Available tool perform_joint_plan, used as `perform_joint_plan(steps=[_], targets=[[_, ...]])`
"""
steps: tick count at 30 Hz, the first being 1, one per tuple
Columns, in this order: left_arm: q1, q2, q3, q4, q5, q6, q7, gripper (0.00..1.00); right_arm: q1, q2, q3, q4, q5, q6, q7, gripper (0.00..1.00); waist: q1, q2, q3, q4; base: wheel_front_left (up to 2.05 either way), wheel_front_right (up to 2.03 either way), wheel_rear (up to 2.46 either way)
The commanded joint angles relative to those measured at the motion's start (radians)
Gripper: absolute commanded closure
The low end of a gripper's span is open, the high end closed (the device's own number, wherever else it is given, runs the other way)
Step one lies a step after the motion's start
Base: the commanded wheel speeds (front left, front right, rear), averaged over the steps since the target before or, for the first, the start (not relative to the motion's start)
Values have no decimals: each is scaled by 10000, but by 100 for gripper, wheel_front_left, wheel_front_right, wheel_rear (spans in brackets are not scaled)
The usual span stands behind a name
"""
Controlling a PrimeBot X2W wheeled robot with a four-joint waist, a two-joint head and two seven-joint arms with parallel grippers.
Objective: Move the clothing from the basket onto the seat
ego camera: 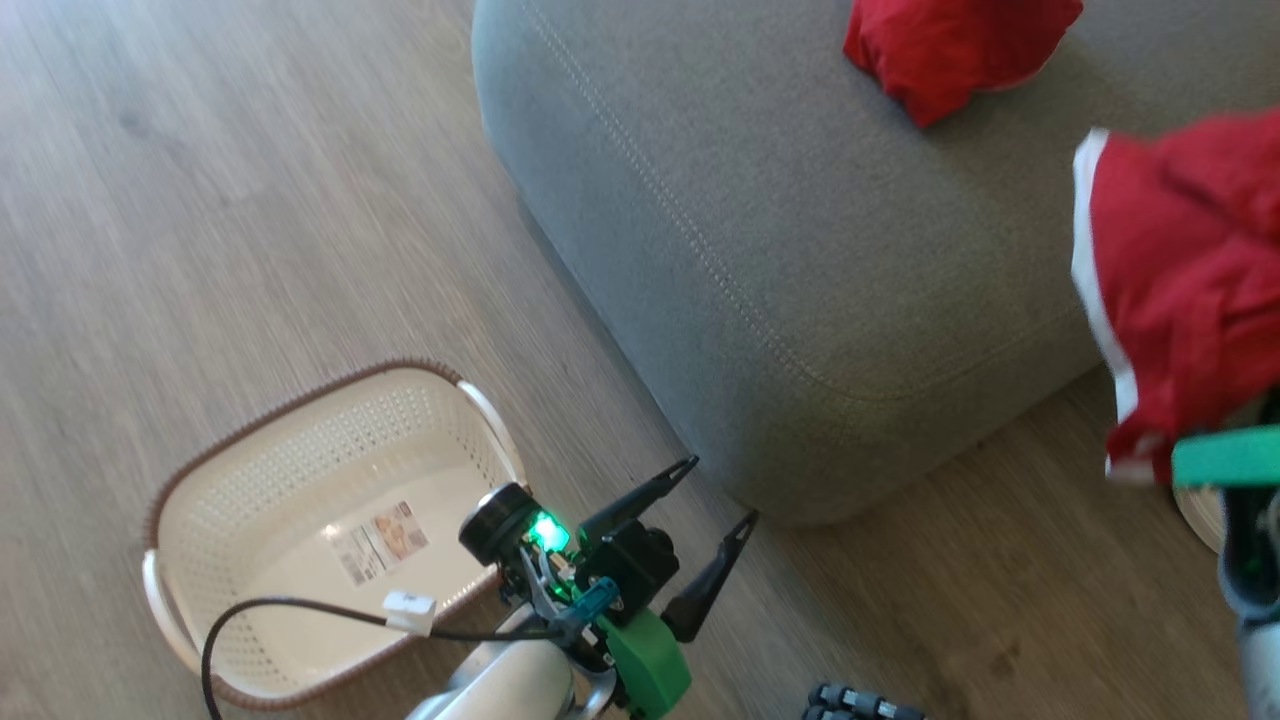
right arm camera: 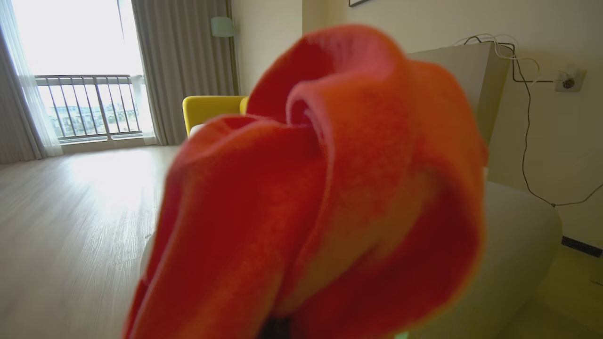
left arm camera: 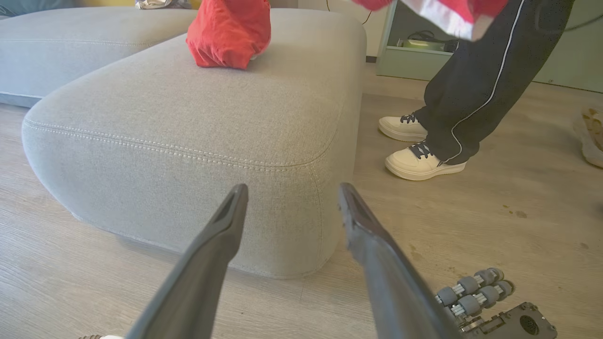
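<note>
Clothing (ego camera: 1180, 290) piece pinched tight in our right gripper (ego camera: 1245, 500), seat (ego camera: 800, 250) just forward-left of it, so right arm's nearer; left gripper (ego camera: 720, 490) spread, empty, by basket (ego camera: 400, 420).

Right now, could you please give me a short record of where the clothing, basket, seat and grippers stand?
basket: on the floor, no clothing inside, paper label on its bottom
seat: grey, beside the basket
plain red garment: lying on the seat
white-edged red garment: held aloft in the right gripper, not yet on the seat
left gripper: open, empty, pointing toward the seat
person: standing beyond the seat
</note>
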Motion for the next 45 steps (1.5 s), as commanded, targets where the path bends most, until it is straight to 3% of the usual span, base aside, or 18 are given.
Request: perform_joint_plan(steps=[1, 8, 19, 31, 37, 42, 45], targets=[[-398, -24, 349, -224, 159, 1, -49, 0, -720, -444, 79, -420, 57, -2, -25, 100, -1, 0, 348, -60, 0, 0, 0], [-824, 299, 430, 169, 696, -192, -49, 0, -2807, -1092, -44, -102, 571, -2, -25, 100, -1, 0, 1660, -192, 0, 0, 0], [-1389, 936, 189, 372, 1225, -204, -49, 0, -6136, -2051, 56, 2108, 1092, -2, -25, 100, -1, 0, 3424, -31, 0, 0, 0], [-1745, 1017, -322, 379, 1316, -39, -49, 0, -9127, -3406, -72, 6063, 1732, -2, -25, 100, -1, 0, 4493, 860, 0, 0, 0], [-1922, 922, -474, 337, 1281, 101, -49, 0, -10204, -3958, -35, 8320, 1287, -2, -25, 100, -1, 0, 4840, 1287, 0, 0, 0], [-2041, 913, -508, 279, 1243, 295, -49, 0, -10890, -4126, -453, 9857, 1198, -2, -25, 100, -1, 0, 5137, 1581, 0, 0, 0], [-2055, 941, -534, 260, 1203, 380, -49, 0, -11177, -3875, -766, 10725, 1409, -2, -22, 100, -1, 0, 5299, 1691, 0, 0, 0]])
